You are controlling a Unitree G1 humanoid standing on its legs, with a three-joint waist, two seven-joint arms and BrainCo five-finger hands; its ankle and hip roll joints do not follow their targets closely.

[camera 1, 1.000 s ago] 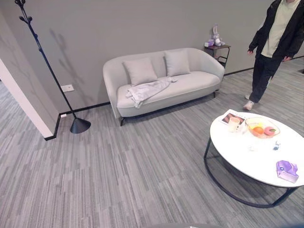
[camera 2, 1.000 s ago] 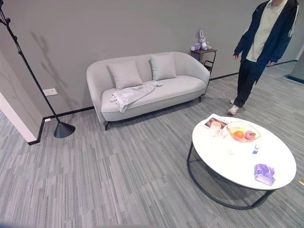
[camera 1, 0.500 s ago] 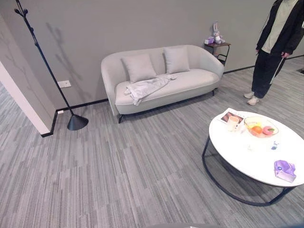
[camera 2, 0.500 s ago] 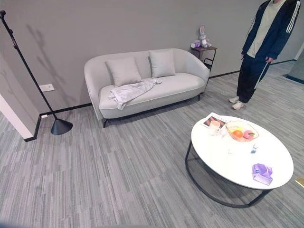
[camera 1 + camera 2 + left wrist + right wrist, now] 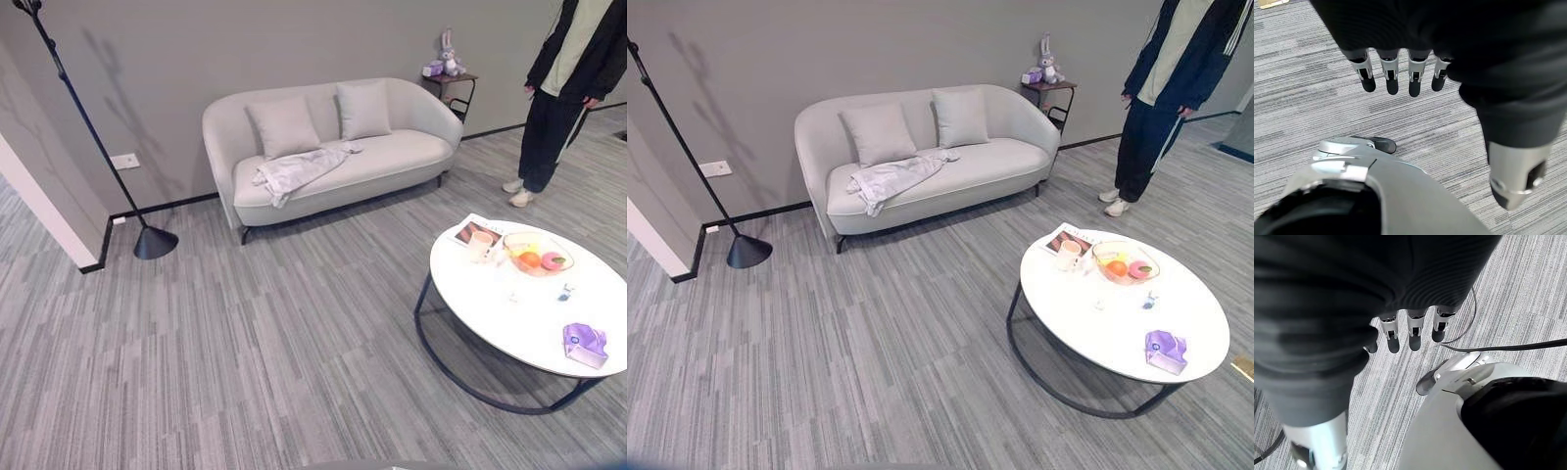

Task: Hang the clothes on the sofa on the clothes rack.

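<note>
open grey carpet (image 5: 274, 333) runs clear up to the sofa (image 5: 392, 166) front. a round white table (image 5: 509, 323) blocks the right side; a person (image 5: 568, 88) stands near the sofa's right end; the clothes rack (image 5: 93, 137) stands left, near the wall corner.

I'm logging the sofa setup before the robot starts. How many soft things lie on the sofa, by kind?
Cushions: 2
Garment: 1
Total: 3
</note>
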